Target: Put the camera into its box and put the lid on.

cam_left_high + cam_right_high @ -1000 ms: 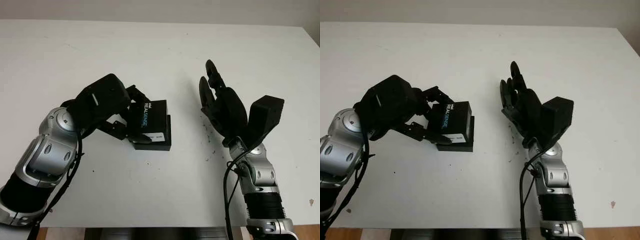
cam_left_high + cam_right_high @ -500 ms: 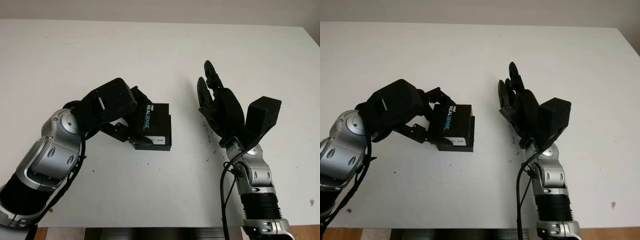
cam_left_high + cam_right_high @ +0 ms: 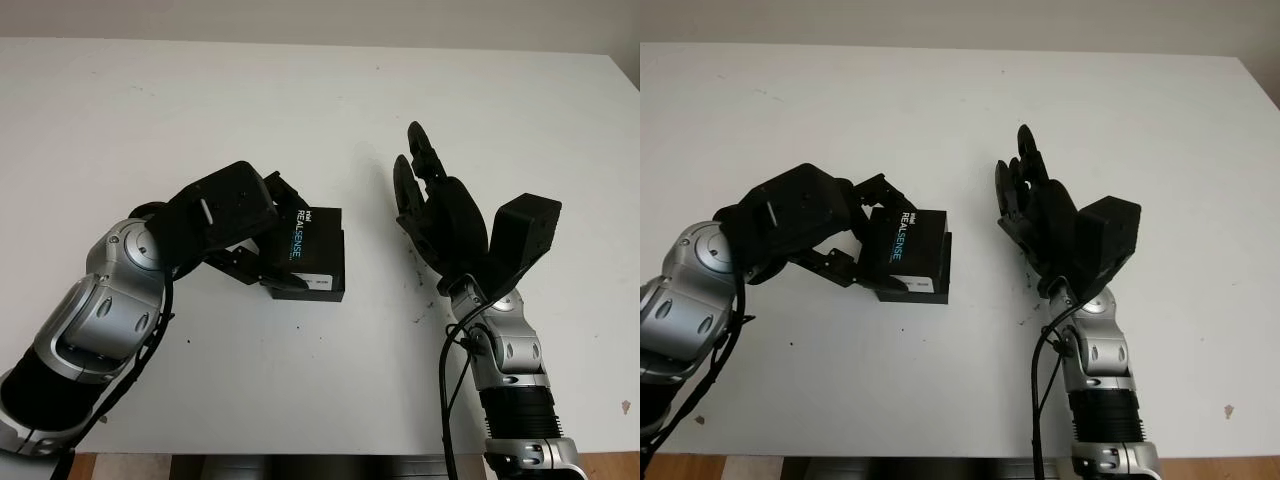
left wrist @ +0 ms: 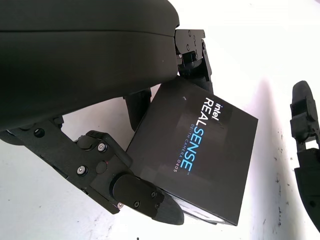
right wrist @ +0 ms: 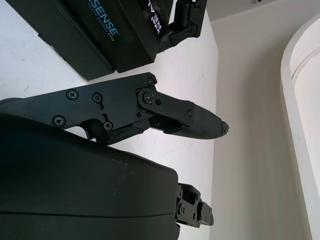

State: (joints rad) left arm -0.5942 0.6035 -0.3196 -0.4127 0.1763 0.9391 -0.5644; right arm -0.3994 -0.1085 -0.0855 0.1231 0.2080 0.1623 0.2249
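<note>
The black lid (image 3: 304,246) printed "intel REALSENSE" (image 4: 200,142) sits tilted over the black box base (image 3: 342,268), whose edge shows along the lid's right and front sides. My left hand (image 3: 290,240) is shut on the lid, with one finger (image 4: 135,192) along its near side and others at its far edge. The lid hides the inside of the box. My right hand (image 3: 412,160) is open, raised above the table to the right of the box and apart from it. Its fingers point toward the table's far side.
The white table (image 3: 320,100) spreads on all sides. Small dark specks (image 3: 418,275) mark its surface between the box and my right hand. The table's front edge (image 3: 300,455) lies close to both arms.
My left hand has carried the lid a little to the right, more squarely over the base. My right hand has stayed in place and is the same.
</note>
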